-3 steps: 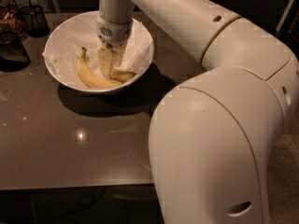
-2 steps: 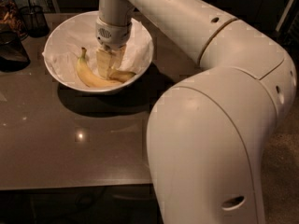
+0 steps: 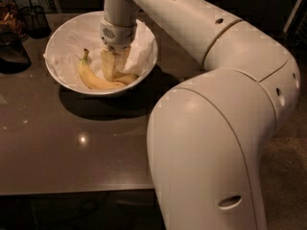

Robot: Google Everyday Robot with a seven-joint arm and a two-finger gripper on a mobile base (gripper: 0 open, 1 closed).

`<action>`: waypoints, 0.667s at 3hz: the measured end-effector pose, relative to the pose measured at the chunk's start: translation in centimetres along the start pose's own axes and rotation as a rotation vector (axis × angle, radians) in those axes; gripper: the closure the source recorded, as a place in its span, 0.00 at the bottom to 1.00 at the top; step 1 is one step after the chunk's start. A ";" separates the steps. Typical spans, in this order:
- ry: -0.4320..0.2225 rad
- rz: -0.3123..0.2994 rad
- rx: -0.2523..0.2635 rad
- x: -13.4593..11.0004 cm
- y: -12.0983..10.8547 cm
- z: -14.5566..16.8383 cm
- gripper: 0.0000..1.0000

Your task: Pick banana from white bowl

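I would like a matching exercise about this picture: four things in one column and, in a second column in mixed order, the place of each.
Things:
1. pincer
2. white bowl
3. wire-mesh cup
4. curved banana

Places:
A. at the far edge of the table, beyond the bowl
B. lying in the bowl, beside the pincer
C. standing on the brown table, lined with white paper
D. lowered inside the bowl

Pairs: 1-D, 2-C, 3-A, 4-B.
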State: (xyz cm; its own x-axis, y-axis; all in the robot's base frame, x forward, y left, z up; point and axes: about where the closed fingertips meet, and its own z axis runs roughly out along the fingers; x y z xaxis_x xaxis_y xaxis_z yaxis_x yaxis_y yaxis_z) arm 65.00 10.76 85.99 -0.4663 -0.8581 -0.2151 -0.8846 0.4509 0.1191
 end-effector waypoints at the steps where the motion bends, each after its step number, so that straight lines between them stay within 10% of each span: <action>1: -0.006 0.028 -0.003 0.4 -0.4 0.0 0.62; 2: -0.008 0.033 -0.010 0.5 -0.4 0.0 0.60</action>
State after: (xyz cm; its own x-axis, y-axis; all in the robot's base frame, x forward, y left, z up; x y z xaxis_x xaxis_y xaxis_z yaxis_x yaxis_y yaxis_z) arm 65.13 10.13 85.87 -0.4954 -0.8407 -0.2185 -0.8686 0.4765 0.1361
